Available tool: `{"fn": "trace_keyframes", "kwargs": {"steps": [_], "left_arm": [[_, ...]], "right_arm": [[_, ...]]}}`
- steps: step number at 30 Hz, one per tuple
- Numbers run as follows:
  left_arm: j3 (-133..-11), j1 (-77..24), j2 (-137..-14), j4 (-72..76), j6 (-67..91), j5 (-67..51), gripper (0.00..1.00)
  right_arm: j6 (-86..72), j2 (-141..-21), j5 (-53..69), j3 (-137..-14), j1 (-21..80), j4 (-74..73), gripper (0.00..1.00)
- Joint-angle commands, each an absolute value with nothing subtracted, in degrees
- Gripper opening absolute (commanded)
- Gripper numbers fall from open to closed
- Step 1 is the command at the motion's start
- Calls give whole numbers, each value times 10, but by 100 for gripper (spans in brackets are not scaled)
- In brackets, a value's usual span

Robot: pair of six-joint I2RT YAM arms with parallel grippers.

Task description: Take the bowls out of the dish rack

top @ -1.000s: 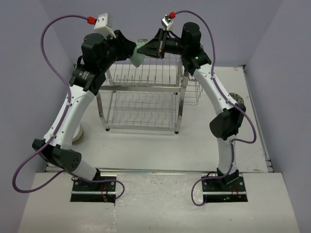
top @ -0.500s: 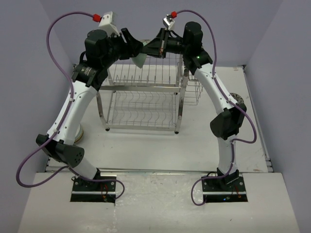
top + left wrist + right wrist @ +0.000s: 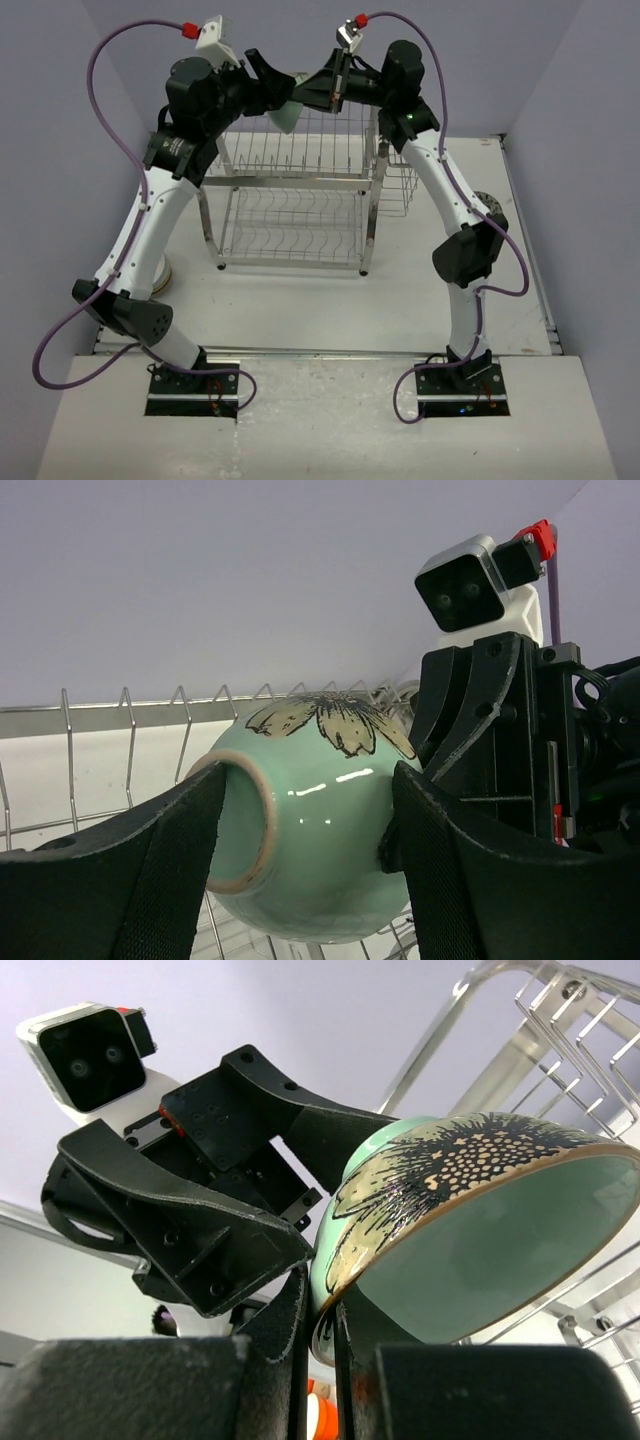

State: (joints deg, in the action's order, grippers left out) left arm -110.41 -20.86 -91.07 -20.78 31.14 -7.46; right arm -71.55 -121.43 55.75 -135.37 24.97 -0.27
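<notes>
Top view: noted one two-tier dish rack [image 3: 290,215] mid-table, back wall [image 3: 300,25] close behind, bare table [image 3: 300,310] in front toward the arm bases. Counted one bowl [image 3: 286,114], aloft over the rack's rear top rail.

Left wrist: left gripper [image 3: 312,780] released, spread either side of the bowl, contact unclear. Glossy mint-green glaze, pale black-outlined flower, unglazed foot ring.

Right wrist: right gripper [image 3: 322,1325] clenched on the bowl's rim, bowl tipped sideways.

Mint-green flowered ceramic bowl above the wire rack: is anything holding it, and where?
The right gripper pinches the mint-green flowered ceramic bowl by its rim; the left gripper stands open around it, not gripping.
</notes>
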Motion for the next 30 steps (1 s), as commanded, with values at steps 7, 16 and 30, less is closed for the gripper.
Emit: {"fn": "trace_keyframes", "kwargs": {"steps": [7, 16, 30], "left_arm": [[-1122, -195, -884, -158, 325, -120, 69], [-1104, -191, -829, -112, 302, -126, 74], [-1050, -190, -744, -180, 246, -40, 85]], "right_arm": [[-704, -1136, 578, -1368, 250, 61, 0], [-679, -1107, 584, -1360, 249, 25, 0], [-496, -989, 532, -1313, 234, -193, 0]]}}
